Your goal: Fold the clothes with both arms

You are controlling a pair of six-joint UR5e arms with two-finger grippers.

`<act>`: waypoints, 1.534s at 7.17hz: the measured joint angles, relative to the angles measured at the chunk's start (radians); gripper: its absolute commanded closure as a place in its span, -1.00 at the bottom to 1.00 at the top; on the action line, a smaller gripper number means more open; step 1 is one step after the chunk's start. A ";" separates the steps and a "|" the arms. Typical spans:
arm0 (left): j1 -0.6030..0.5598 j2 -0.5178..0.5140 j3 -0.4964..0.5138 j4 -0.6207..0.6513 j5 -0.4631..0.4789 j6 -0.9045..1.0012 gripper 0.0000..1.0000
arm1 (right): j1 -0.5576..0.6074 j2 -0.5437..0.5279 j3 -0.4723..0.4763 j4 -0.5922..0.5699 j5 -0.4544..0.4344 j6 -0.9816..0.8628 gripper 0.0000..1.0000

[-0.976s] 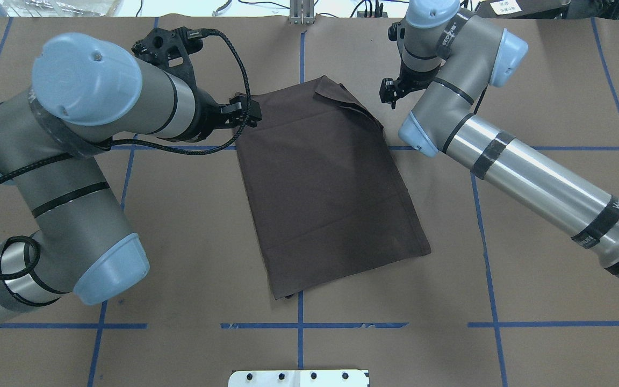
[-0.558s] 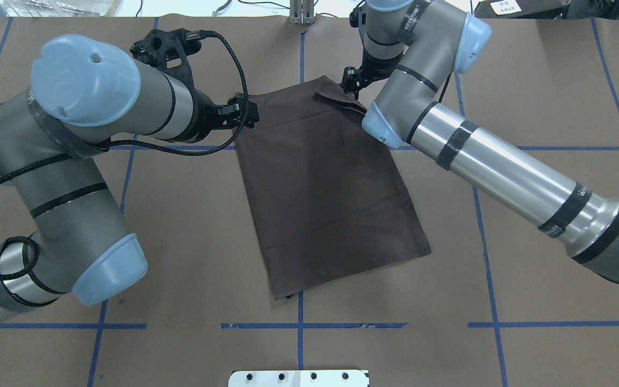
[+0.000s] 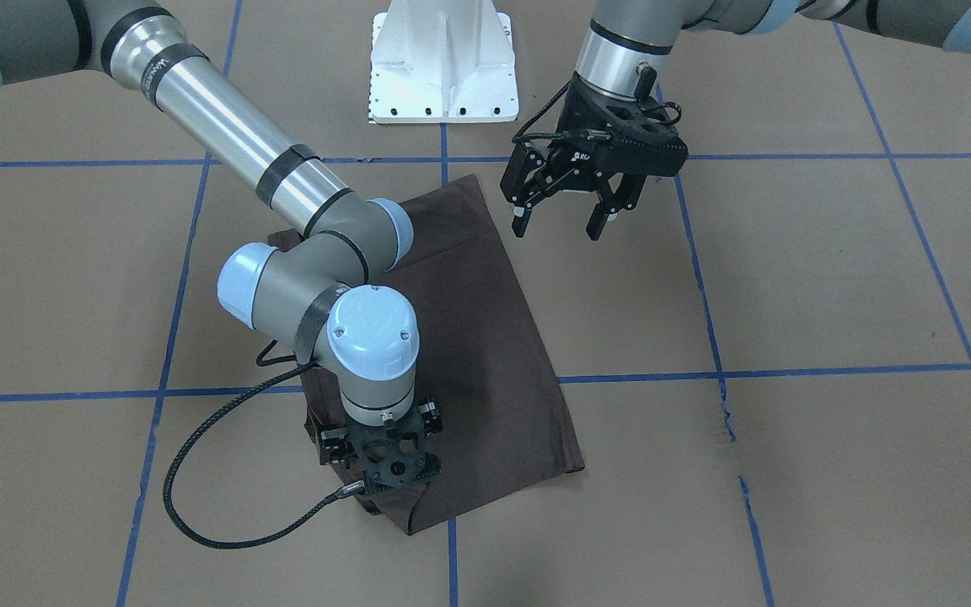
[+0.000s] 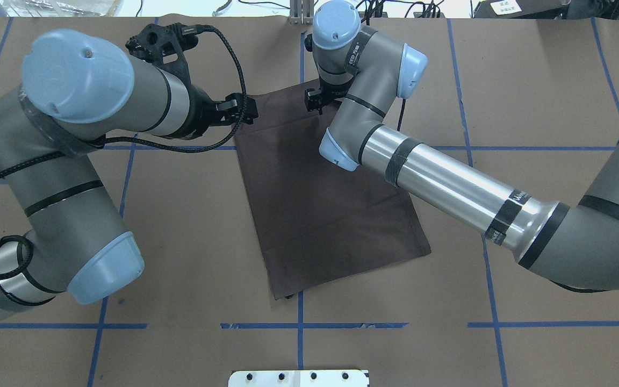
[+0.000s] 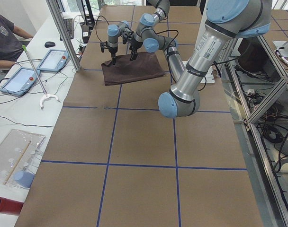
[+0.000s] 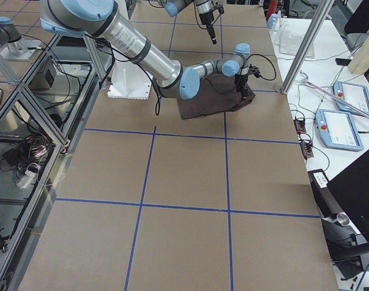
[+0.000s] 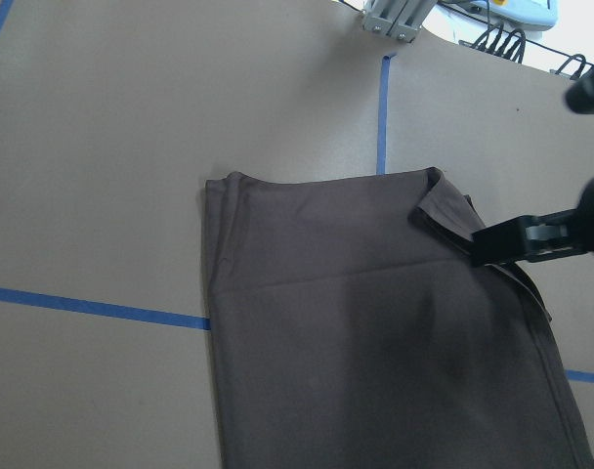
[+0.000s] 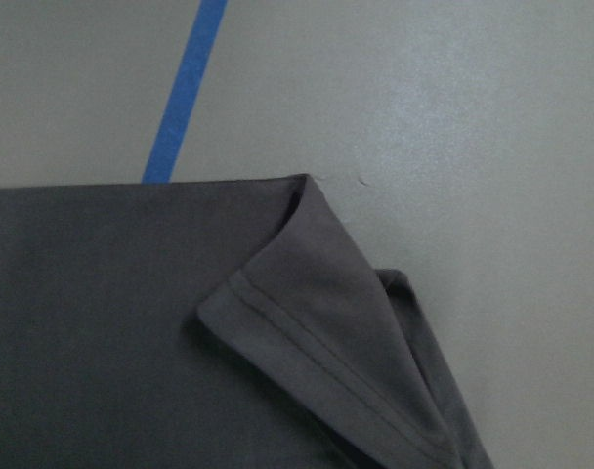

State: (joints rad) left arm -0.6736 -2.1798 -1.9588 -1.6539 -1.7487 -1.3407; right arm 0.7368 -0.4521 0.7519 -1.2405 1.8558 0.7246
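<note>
Nearest the robot, pedestal (image 3: 443,63): white, bolted down at the table's near edge.
Table (image 4: 180,242): brown paper, blue tape grid.
Shirt (image 4: 320,204): dark brown, folded to 1 flat oblong, mid-table, skewed to the grid. Its near corner lies just short of a tape cross, and 1 tape line runs under its far half. Collar and lettering not seen.
Left arm (image 4: 62,177): bent on the shirt's left side, with a black braided cable (image 4: 234,59) looping off the wrist.
Left gripper (image 3: 560,226): up clear of the table beside the shirt's left edge. Fingers (image 3: 519,215) spread wide, nothing between them, no contact with the cloth.
Right arm (image 4: 449,185): reaches across the shirt's right edge toward its far end.
Right gripper (image 3: 380,447): pointing down, low over the shirt's far right corner. Finger links stick out on both sides of the wrist, so spread. Tips hidden; cannot tell whether they touch the cloth.
Flap (image 8: 317,322): hemmed piece turned back over that corner, stitching showing, 1 more layer poking out beyond it.
Far side, bench (image 5: 21,109): white, past the table's far edge, 2 tablets (image 5: 53,60) on it. A person (image 5: 4,38) sits at it, partly out of frame.
</note>
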 measured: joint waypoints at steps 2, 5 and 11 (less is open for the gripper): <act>-0.001 0.000 -0.001 0.000 0.000 0.000 -1.00 | 0.000 0.003 -0.014 0.004 -0.031 -0.002 -1.00; -0.001 0.000 -0.003 0.000 0.001 0.001 -1.00 | 0.042 -0.032 -0.021 0.004 -0.050 -0.033 -1.00; -0.003 0.000 -0.008 0.001 0.001 0.002 -1.00 | 0.130 -0.056 -0.033 0.006 -0.057 -0.094 -1.00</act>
State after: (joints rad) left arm -0.6762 -2.1800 -1.9665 -1.6526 -1.7475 -1.3392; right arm 0.8670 -0.5076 0.7187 -1.2349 1.7988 0.6311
